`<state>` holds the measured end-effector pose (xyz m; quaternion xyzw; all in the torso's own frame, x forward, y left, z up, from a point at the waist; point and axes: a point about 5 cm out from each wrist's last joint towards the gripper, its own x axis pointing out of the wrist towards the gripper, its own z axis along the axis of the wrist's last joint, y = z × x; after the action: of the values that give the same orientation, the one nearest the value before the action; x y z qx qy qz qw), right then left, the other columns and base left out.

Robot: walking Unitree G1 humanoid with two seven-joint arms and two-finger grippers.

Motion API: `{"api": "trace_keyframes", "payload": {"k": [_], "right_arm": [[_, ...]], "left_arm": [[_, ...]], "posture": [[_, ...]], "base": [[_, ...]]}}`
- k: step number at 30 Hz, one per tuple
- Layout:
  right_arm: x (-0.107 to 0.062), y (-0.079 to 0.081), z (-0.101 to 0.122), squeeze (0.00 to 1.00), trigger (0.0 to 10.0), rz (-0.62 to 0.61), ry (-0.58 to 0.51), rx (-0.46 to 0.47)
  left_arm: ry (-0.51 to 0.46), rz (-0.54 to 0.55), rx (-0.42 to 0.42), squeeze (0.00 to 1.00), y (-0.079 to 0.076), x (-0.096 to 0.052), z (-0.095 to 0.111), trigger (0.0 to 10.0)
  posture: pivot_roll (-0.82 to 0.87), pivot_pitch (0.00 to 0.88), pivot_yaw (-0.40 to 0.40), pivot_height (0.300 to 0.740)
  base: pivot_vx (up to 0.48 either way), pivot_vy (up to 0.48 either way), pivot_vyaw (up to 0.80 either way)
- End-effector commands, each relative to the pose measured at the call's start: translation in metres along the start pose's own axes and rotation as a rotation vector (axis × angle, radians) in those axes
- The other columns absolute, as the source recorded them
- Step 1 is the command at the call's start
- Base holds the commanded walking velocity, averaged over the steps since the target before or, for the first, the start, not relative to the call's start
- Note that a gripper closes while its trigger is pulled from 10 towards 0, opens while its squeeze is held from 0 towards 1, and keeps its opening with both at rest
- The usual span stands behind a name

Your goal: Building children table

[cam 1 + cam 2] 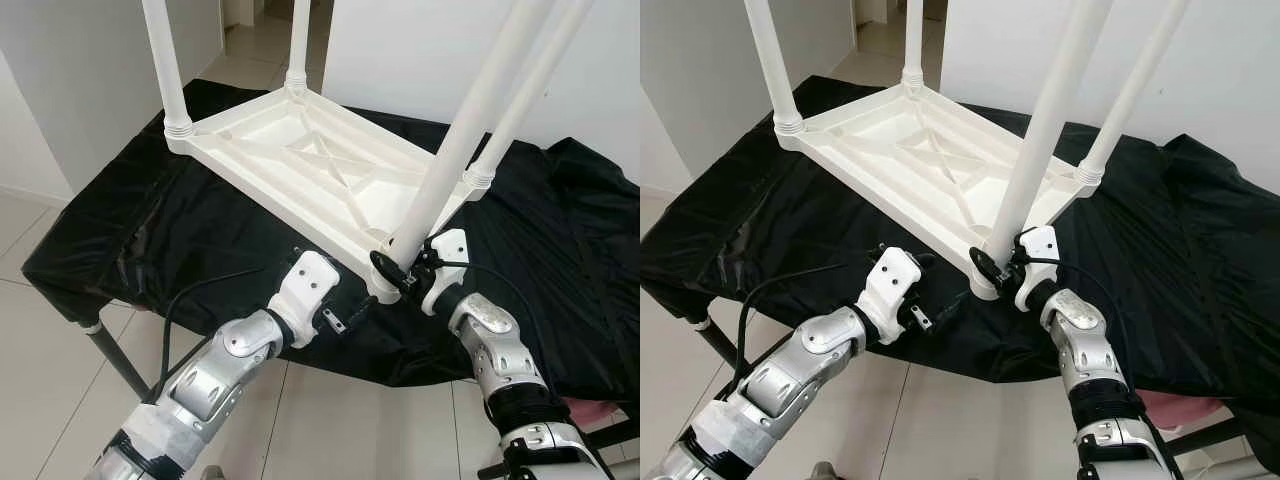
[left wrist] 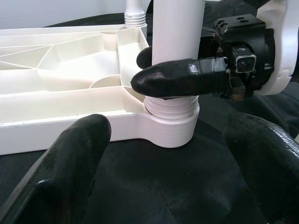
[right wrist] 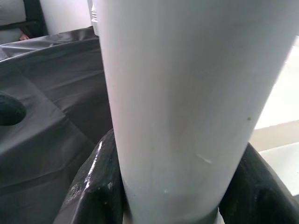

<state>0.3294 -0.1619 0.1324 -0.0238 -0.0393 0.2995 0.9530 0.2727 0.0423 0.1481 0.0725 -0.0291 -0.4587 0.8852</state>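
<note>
A white plastic children's table top [image 1: 300, 160] lies upside down on a black-draped surface, with four white legs standing up from its corners. My right gripper [image 1: 398, 268] is shut on the near leg [image 1: 445, 165] just above its threaded socket [image 2: 170, 123]; its black fingers [image 2: 180, 79] wrap the tube. In the right wrist view that leg [image 3: 187, 102] sits tight between the two pads. My left gripper [image 1: 350, 315] hovers open just in front of the same corner, low over the cloth, holding nothing.
The black cloth [image 1: 150, 220] covers a low stand whose grey leg [image 1: 115, 360] shows at the left. Pale floor tiles lie beyond the near edge. White walls and a doorway stand behind. Something pink [image 1: 600, 410] shows at the lower right.
</note>
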Motion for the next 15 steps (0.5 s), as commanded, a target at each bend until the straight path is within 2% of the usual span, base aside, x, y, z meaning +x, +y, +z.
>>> {"api": "trace_keyframes", "payload": {"k": [1, 2, 4, 10, 13, 15], "right_arm": [[-0.0004, 0.0033, -0.0057, 0.0, 0.0, 0.033, 0.021, 0.008], [-0.0004, 0.0033, -0.0071, 0.0, 0.0, 0.038, 0.021, 0.008], [-0.0016, 0.0049, -0.0089, 0.0, 10.0, 0.044, 0.02, 0.015], [-0.0037, 0.0091, -0.0051, 0.0, 10.0, 0.029, 0.005, 0.014], [-0.004, 0.0082, -0.0034, 0.0, 10.0, -0.031, 0.017, -0.006], [-0.0054, 0.0048, -0.0025, 0.0, 10.0, -0.144, 0.039, -0.008]], "left_arm": [[0.007, -0.164, 0.015, 0.0, -0.0081, 0.0012, -0.0016, 10.0], [0.007, -0.164, 0.016, 0.0, -0.0079, 0.0012, -0.0014, 10.0], [0.006, -0.164, 0.015, 0.0, -0.0078, 0.0012, -0.0011, 10.0], [0.005, -0.166, 0.011, 0.0, -0.0084, 0.0011, -0.0009, 10.0], [0.006, -0.168, 0.011, 0.0, -0.0091, 0.0012, -0.0015, 10.0], [0.005, -0.169, 0.008, 0.0, -0.0092, 0.001, -0.0012, 10.0]], "posture": [[0.04, 0.04, -0.085, 0.74], [0.04, 0.041, -0.084, 0.74], [0.03, 0.047, -0.083, 0.74], [0.03, 0.052, -0.084, 0.74], [0.03, 0.056, -0.083, 0.74], [0.02, 0.064, -0.081, 0.74]], "base": [[0.0, 0.0, 0.0], [0.0, 0.0, 0.0], [0.0, 0.0, 0.0], [0.0, 0.0, 0.0], [0.0, 0.0, 0.0], [0.0, 0.0, 0.0]]}}
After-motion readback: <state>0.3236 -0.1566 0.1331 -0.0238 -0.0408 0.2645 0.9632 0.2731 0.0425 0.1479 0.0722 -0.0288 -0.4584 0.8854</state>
